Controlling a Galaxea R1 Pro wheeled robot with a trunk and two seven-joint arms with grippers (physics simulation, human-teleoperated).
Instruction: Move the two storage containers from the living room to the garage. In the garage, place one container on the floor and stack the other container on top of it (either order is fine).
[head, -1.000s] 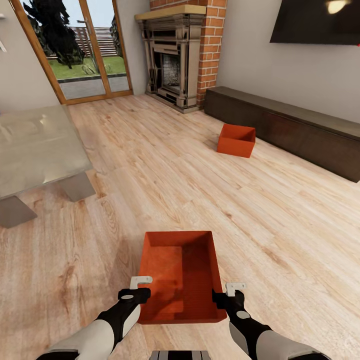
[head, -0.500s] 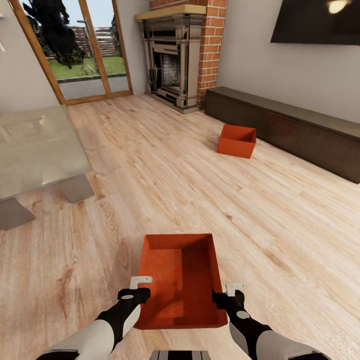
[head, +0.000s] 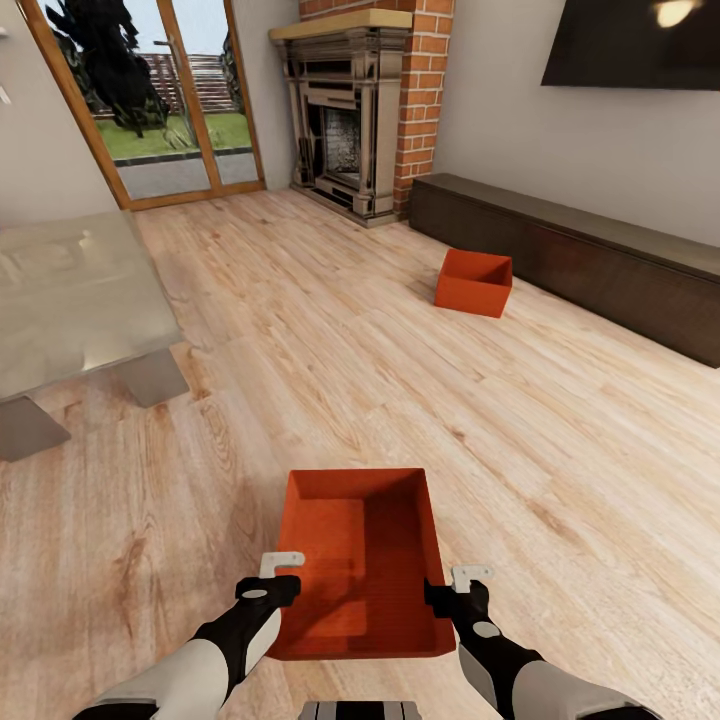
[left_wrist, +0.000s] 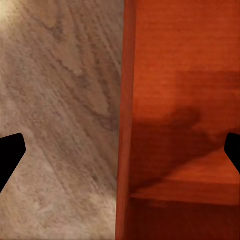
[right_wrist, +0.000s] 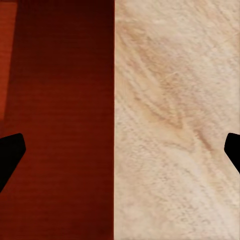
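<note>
Straddling the near container (head: 360, 565), both hands are sitting spread wide: left hand (head: 272, 580) over its left wall, right hand (head: 458, 588) over its right wall, each w/ one finger inside and one outside, neither clamping yet. The bin is resting on the wood floor (head: 560, 450) at 6 o'clock, just ahead of the robot. The other container (head: 472, 281) is lying well apart at 1 o'clock, near the dark cabinet (head: 600, 250). For a clean lift, I'd judge both walls need pinching evenly and simultaneously, hands level, else the thin walls may tilt or slip.
</note>
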